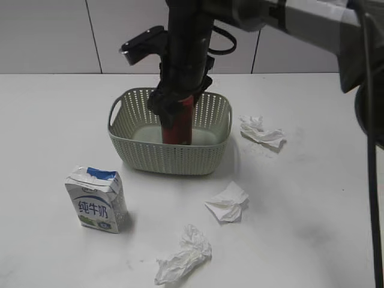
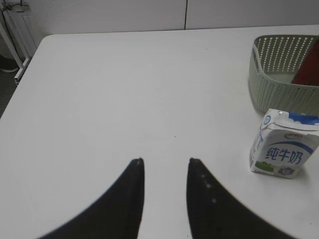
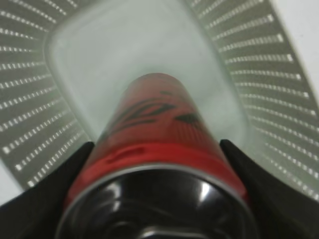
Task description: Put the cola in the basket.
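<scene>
The cola [image 1: 179, 127], a tall red can, stands upright inside the pale green basket [image 1: 171, 161] at the table's middle. My right gripper [image 1: 174, 99] comes down from above and is shut on the can's upper part. In the right wrist view the cola [image 3: 154, 117] fills the space between the two fingers of the right gripper [image 3: 157, 144], with the basket's floor and slotted walls [image 3: 269, 74] below it. My left gripper [image 2: 164, 160] is open and empty over bare table; its view shows the basket [image 2: 279, 94] and a bit of the red can [image 2: 306, 74] at the far right.
A white-and-blue milk carton [image 1: 96, 200] stands in front of the basket on the left, also in the left wrist view [image 2: 281, 149]. Crumpled tissues lie right of the basket [image 1: 261, 132], in front of it [image 1: 228, 202] and near the front edge [image 1: 183, 255].
</scene>
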`<state>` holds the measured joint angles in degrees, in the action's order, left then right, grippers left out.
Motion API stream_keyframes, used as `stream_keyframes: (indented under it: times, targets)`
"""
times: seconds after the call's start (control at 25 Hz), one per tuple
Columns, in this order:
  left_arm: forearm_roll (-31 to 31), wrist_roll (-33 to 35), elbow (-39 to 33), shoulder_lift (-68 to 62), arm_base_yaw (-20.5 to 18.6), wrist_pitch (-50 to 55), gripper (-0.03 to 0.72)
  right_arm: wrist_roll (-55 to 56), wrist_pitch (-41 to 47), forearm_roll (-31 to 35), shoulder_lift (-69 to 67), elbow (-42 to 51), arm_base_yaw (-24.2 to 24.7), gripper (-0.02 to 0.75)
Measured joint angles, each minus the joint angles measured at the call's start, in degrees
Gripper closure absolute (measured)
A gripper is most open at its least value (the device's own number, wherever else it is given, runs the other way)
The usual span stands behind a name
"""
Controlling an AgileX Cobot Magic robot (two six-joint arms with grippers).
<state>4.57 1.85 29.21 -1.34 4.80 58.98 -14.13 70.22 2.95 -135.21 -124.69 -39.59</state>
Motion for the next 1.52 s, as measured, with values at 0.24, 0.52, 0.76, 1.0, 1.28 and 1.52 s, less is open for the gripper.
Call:
stream_keyframes:
  times: [0.24,0.52,0.76,1.0,1.28,1.52]
  targets:
    - [0.0,0.0,0.0,0.0,0.0,0.0,0.451,0.0,-0.36,1.44,-1.16,-0.38,-0.07,0.222]
    - [0.0,0.0,0.0,0.0,0.0,0.0,0.451,0.03,-0.36,4.37,-0.94,-0.62,-0.07,0.101]
    - [0.0,0.0,0.0,0.0,0.0,0.0,0.451,0.28,-4.52,4.53,2.08,-4.95,0.32,0.103]
    - [0.0,-0.03,0.0,0.0,0.0,0.0,0.451,7.25,-8.83,4.58,3.18,-12.74,3.96,0.112]
    - [0.0,-0.03,0.0,0.0,0.0,0.0,0.451,10.46,-2.37,4.63,3.97,-14.74,16.22,0.139]
    - [0.0,0.0,0.0,0.0,0.0,0.0,0.451,11.39,-1.08,7.02,9.52,-8.91,30.54,0.145]
